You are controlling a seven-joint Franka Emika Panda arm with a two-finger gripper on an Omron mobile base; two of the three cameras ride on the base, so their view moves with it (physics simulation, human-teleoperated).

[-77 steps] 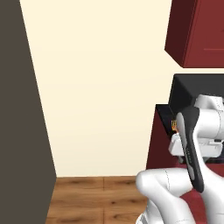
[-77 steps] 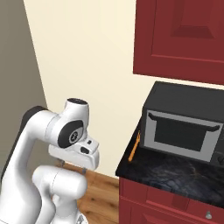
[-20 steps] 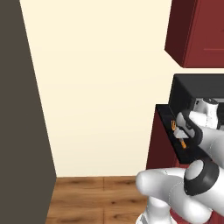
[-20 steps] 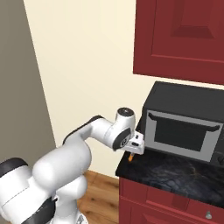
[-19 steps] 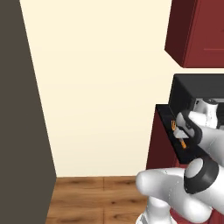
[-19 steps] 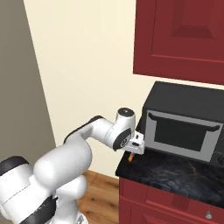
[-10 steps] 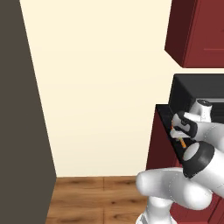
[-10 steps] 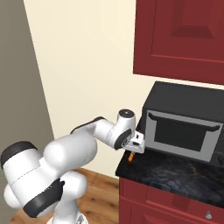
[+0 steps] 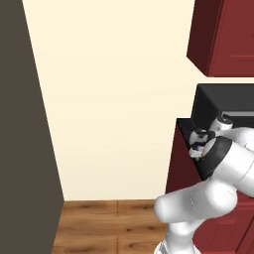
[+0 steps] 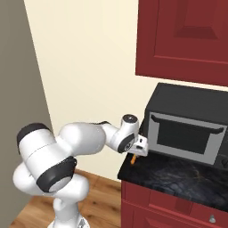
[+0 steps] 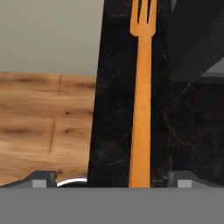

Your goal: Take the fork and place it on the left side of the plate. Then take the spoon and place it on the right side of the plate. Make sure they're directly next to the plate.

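Orange throughout, the slim fork with its long straight handle (image 11: 142, 109) lies flat on the black marble-patterned tabletop (image 11: 113, 113), close to its edge above the wooden floor (image 11: 43, 122). In the hand view the handle runs from 6 o'clock up to the short tines at 12 o'clock; the black microwave oven (image 10: 185, 122) sits at 2 o'clock. The jaws (image 11: 110, 178) are spread wide, one dark tip on each side of the handle, holding nothing. Expect a light, rigid, smooth item that may slip or pivot. You should grip across the narrow handle near its middle, low against the tabletop.
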